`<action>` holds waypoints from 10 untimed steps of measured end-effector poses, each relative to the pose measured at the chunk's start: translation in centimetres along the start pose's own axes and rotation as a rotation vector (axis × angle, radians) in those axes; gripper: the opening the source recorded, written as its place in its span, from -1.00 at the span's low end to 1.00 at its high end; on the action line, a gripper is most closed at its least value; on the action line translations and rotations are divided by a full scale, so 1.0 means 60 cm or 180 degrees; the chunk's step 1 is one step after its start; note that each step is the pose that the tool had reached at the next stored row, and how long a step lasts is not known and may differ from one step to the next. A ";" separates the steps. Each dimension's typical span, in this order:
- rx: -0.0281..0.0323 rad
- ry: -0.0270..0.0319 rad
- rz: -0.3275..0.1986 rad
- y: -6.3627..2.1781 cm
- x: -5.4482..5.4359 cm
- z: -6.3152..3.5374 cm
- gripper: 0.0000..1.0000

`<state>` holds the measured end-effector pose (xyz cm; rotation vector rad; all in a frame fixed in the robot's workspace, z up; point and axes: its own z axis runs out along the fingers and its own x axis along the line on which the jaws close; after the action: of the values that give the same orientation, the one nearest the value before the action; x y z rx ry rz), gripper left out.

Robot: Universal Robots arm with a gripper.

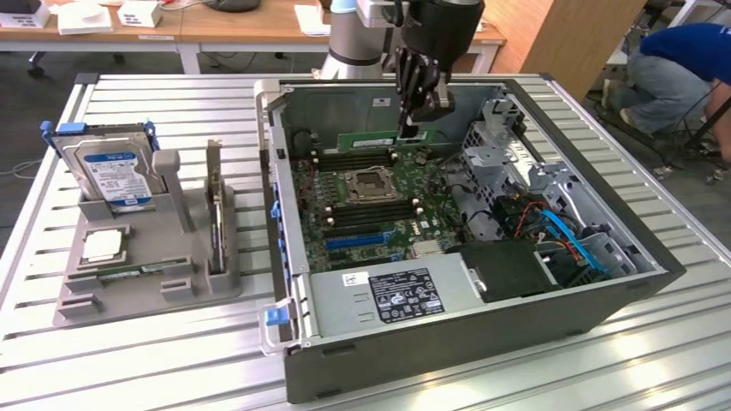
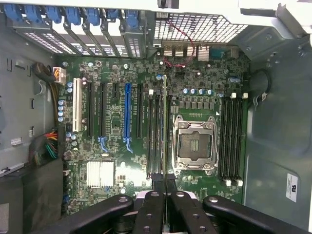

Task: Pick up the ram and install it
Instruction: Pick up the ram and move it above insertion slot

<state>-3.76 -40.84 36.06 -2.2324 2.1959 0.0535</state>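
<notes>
Clamping shut on the ram (image 2: 165,126), the fingers (image 2: 152,204) are pinching it between them; the wrist view is showing it edge-on, running along the memory slots beside the CPU socket (image 2: 195,144). The exterior view is showing the gripper (image 1: 413,124) pointing down inside the open computer case (image 1: 639,265), holding the ram level over the motherboard (image 1: 342,214).

The ram (image 1: 383,136) is green and the gripper (image 1: 409,130) is black. The motherboard (image 2: 117,146) is dark green, with one blue slot (image 2: 127,113) and one white slot (image 2: 76,107). The hard drive (image 1: 109,171) is silver with a blue-and-white label and sits in a grey holder (image 1: 149,291). The table (image 1: 137,368) is ribbed silver.
</notes>
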 end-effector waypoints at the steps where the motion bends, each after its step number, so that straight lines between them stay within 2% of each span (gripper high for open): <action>1: 0.0000 0.0000 0.0003 0.000 0.000 0.001 -0.79; 10: 0.0004 -0.0002 0.0126 -0.001 0.000 0.006 -0.79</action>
<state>-3.73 -40.85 35.71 -2.1880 2.2393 0.0530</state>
